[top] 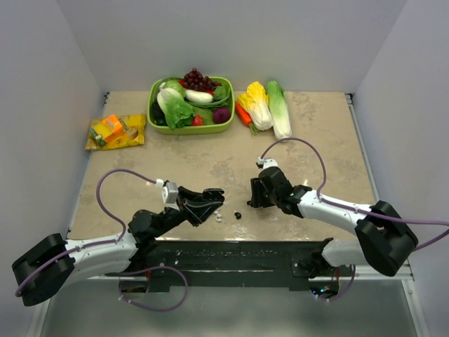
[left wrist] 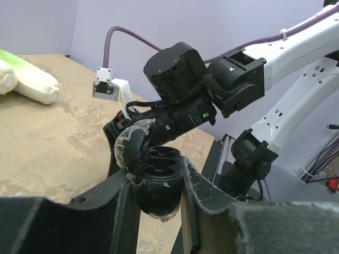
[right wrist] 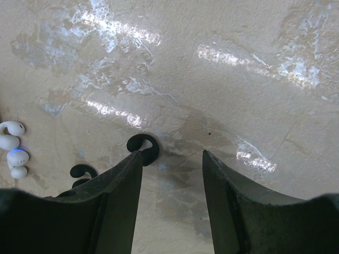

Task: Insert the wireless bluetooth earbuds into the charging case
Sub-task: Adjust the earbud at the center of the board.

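Glossy plastic earbuds [right wrist: 11, 142] — sheeny, mottled table [right wrist: 222, 79]

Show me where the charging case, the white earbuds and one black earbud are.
charging case [left wrist: 159, 163], left wrist view, open tray.
white earbuds [right wrist: 17, 157], right wrist view, lit bud.
black earbud [right wrist: 152, 148], right wrist view, curved hook.

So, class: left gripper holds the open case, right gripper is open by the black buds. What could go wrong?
1. A black earbud sits at one fingertip of the right gripper, not between the fingers; closing may flick it away.
2. The white earbuds lie bunched; a sweep could scatter them.
3. The charging case in the left gripper has small wells; a bud might miss.
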`<state>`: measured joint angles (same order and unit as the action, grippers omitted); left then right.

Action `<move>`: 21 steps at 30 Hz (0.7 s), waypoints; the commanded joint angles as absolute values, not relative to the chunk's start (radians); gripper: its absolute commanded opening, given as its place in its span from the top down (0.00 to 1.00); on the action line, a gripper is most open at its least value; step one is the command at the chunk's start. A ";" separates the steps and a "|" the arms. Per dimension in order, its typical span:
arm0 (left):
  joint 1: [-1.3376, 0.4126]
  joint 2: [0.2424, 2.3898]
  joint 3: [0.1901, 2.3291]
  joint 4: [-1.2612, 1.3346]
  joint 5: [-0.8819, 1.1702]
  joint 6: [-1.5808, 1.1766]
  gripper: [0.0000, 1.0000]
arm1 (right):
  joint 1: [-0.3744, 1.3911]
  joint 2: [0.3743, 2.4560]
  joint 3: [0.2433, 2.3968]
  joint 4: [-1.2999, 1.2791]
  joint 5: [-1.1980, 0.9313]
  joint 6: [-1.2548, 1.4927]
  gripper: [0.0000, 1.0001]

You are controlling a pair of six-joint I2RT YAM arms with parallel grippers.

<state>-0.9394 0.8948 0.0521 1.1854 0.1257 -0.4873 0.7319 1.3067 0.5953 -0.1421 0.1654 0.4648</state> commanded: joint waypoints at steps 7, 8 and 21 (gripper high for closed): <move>-0.946 0.920 -0.023 1.246 0.124 -0.472 1.00 | 0.732 1.362 0.650 -0.089 0.189 0.431 0.48; -0.946 0.920 -0.025 1.246 0.124 -0.472 1.00 | 0.732 1.371 0.652 -0.084 0.189 0.431 0.48; -0.946 0.922 -0.026 1.247 0.130 -0.472 1.00 | 0.730 1.424 0.670 -0.081 0.186 0.422 0.48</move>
